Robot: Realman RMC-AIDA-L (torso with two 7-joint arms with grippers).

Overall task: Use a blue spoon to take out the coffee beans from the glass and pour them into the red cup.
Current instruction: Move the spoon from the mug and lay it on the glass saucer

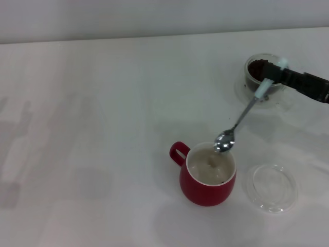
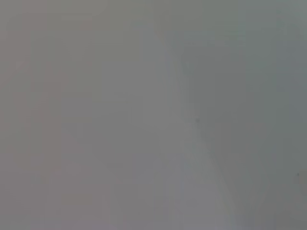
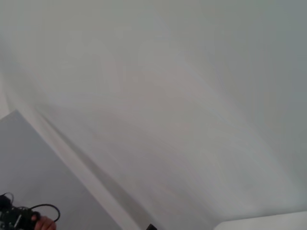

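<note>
**Spoon bowl over the rim of the red cup**

In the head view the right gripper [image 1: 280,77] enters from the right edge of the frame, in the upper right. Its dark fingers are pinching the pale handle of the blue spoon [image 1: 245,114]. The spoon slopes down toward the lower left, and its shiny metal bowl hangs just above the far rim of the red cup [image 1: 207,175]. Whether the bowl touches the rim I cannot tell.

The red cup stands upright on the white worktop [image 1: 103,128], a little right of the centre and low in the frame, with its loop handle pointing to the upper left. Its inside is cream-white, and a small dark speck lies near the front wall.

The glass [image 1: 263,77] stands in the upper right, partly behind the gripper, and the coffee beans [image 1: 258,68] form a dark heap inside it. A flat clear dish [image 1: 271,187] lies just beside the red cup, at the lower right.

The left gripper is not visible in any view; the left wrist view shows only a plain grey surface.
</note>
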